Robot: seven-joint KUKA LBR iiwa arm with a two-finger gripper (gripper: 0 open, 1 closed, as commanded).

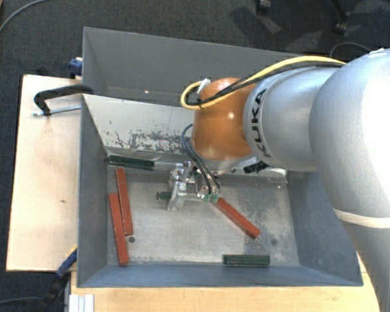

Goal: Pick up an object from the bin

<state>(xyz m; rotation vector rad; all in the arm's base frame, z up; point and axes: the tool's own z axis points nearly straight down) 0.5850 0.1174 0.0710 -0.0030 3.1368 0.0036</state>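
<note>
Red stick [237, 218] lies slanted on the floor of the bin [182, 241], right of the middle. Its top end is just beside the hand [179, 192].

The hand sits low near the floor, in the middle of the bin, and I see no stick in it. Is it wide or narrow? I cannot tell (the orange cover [217, 123] and its wires hide a lot).

I think this step is the reach down, and the grab is not yet done. Next, the hand needs to line up over one stick, across its thin side, then close on it and lift it up.

Now the count:
- Three red sticks: that one, plus a second red stick [124, 202] and a third red stick [118, 232] side by side at the left.
- Three dark green ones: the back green stick [131, 161] by the far wall, the front green stick [246, 259] at the near right, and a third with its end showing just left of the hand.
</note>
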